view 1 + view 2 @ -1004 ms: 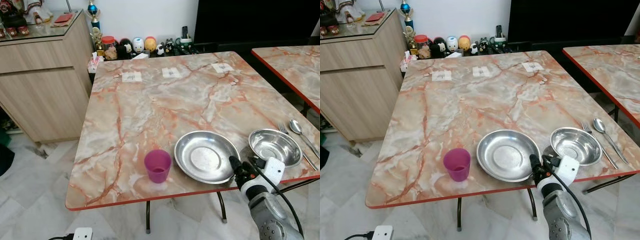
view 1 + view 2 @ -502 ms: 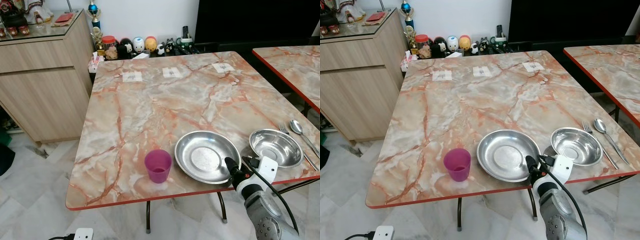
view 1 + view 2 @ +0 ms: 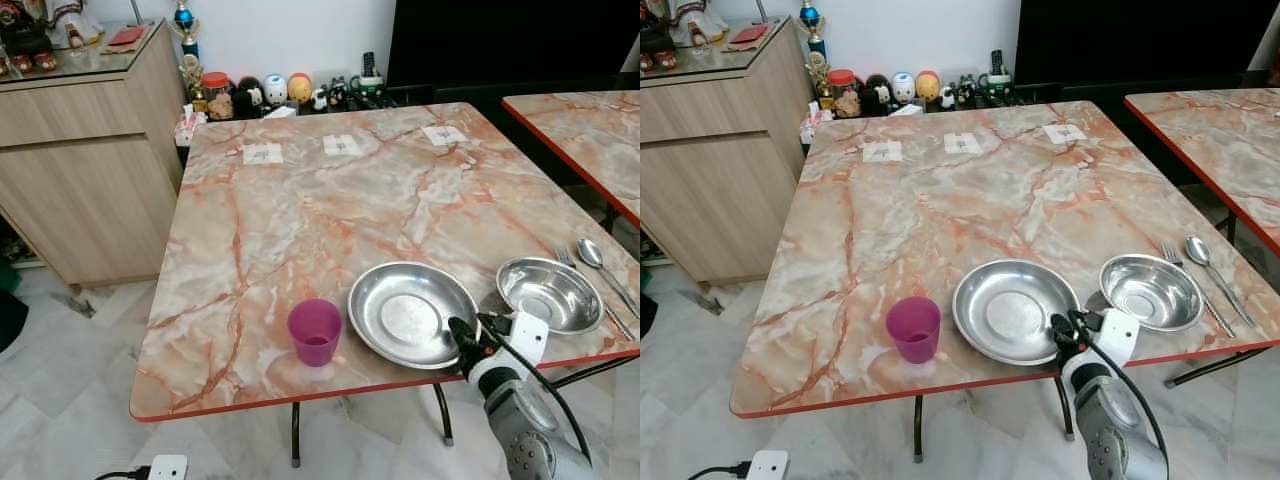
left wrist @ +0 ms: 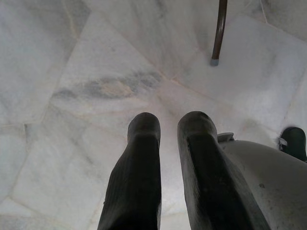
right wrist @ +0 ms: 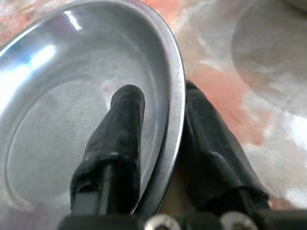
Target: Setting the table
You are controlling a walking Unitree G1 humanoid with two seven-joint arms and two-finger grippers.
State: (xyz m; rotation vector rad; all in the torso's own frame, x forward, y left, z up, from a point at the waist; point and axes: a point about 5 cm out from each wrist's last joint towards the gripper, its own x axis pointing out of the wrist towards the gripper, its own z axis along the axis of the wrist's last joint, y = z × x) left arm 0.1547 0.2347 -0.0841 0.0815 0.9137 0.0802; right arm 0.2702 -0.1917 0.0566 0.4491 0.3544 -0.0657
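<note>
A round steel plate (image 3: pixel 412 315) lies near the front edge of the marble table (image 3: pixel 300 220). My right gripper (image 3: pixel 462 335) is at the plate's near right rim. In the right wrist view its fingers (image 5: pixel 122 120) stand open astride the rim (image 5: pixel 175 96), one inside the plate, the other outside against the tabletop. A steel bowl (image 3: pixel 548 294) sits just right of the plate, with a fork and a spoon (image 3: pixel 600 262) beyond it. A purple cup (image 3: pixel 314 332) stands left of the plate. My left gripper (image 4: pixel 168 122) hangs idle over the floor, its fingers nearly together.
Three paper tags (image 3: pixel 342 145) lie along the table's far side. A wooden cabinet (image 3: pixel 80 150) stands to the left, and figurines (image 3: pixel 270 92) line the wall behind. A second marble table (image 3: pixel 590 130) is at the right. A table leg (image 4: pixel 219 31) stands on the marble floor.
My right gripper has moved only slightly, sideways and down, at the plate's rim. The plate, bowl and cup have stayed in place.
</note>
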